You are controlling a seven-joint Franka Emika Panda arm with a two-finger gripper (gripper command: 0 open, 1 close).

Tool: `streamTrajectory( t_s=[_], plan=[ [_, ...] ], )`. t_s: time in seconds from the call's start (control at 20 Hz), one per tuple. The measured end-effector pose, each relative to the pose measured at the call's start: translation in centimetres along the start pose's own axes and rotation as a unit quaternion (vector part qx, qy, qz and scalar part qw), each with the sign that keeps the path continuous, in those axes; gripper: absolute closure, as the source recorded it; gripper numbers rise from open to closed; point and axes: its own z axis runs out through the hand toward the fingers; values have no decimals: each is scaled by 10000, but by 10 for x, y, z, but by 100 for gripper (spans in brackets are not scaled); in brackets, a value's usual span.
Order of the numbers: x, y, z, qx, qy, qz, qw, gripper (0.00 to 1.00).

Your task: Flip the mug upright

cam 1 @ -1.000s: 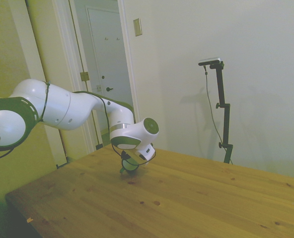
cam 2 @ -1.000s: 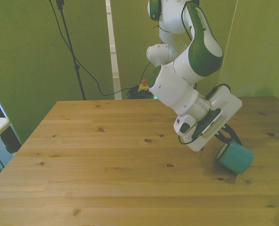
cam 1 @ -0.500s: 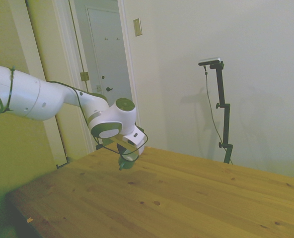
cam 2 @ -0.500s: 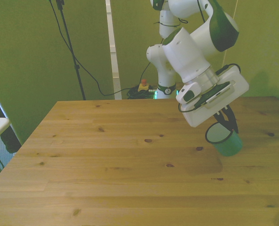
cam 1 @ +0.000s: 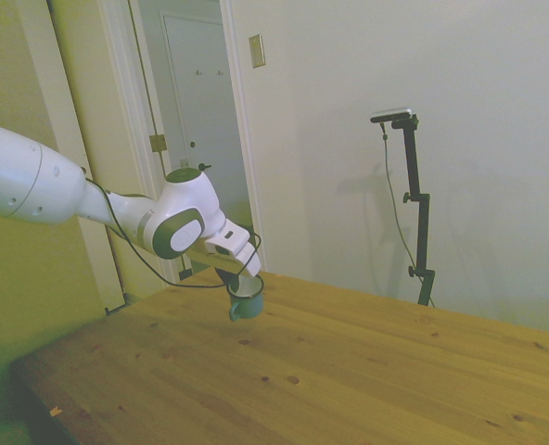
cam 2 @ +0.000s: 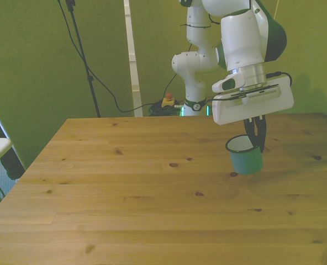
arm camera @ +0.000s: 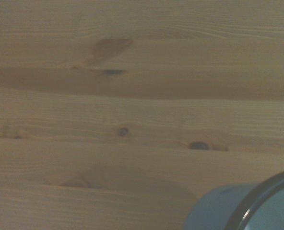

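A: How does the gripper (cam 2: 257, 144) stand?
B: It points downward, its dark fingers clamped on the rim of the mug (cam 2: 244, 155).

A: And where is the mug?
B: Mouth upward, nearly upright, white interior showing, it hangs just over the wooden table (cam 2: 125, 187), towards the front view's right.
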Motion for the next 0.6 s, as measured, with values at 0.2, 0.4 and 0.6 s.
streamTrajectory(
  t_s=[0.2,0.4,0.6],
  plan=[
    [1,12,14,-370,129,-46,9992,100],
    [14,33,31,-688,160,-56,9975,100],
    [21,42,44,-793,125,5,9968,100]
  ],
)
